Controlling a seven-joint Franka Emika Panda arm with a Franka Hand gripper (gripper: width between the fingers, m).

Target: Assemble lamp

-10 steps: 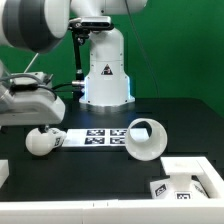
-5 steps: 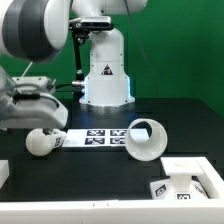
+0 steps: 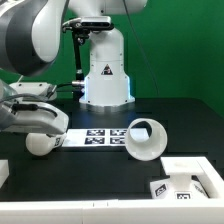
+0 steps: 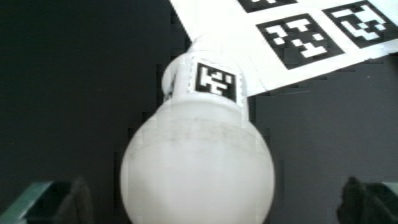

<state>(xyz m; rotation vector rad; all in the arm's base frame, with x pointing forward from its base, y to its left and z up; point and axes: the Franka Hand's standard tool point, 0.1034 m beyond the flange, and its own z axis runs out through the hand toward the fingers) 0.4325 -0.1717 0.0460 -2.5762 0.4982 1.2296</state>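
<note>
The lamp bulb (image 3: 40,143) lies on its side on the black table at the exterior view's left, its stem toward the marker board (image 3: 95,137). In the wrist view the bulb (image 4: 199,155) fills the middle and a tag shows on its stem. My gripper (image 3: 40,131) hangs just over it. The jaws are open, and one dark finger (image 4: 45,200) stands on each side of the round part with a gap between it and the bulb. The tapered shade (image 3: 145,138) lies on its side with its opening facing the camera. The square base (image 3: 186,181) lies at the front right.
The marker board (image 4: 302,35) lies just past the bulb's stem. The large white robot pedestal (image 3: 106,70) stands at the back, in front of a green wall. A small white object (image 3: 3,172) shows at the exterior view's left edge.
My gripper has come down toward the bulb and now sits low over it. The bulb, shade and base have not moved.
</note>
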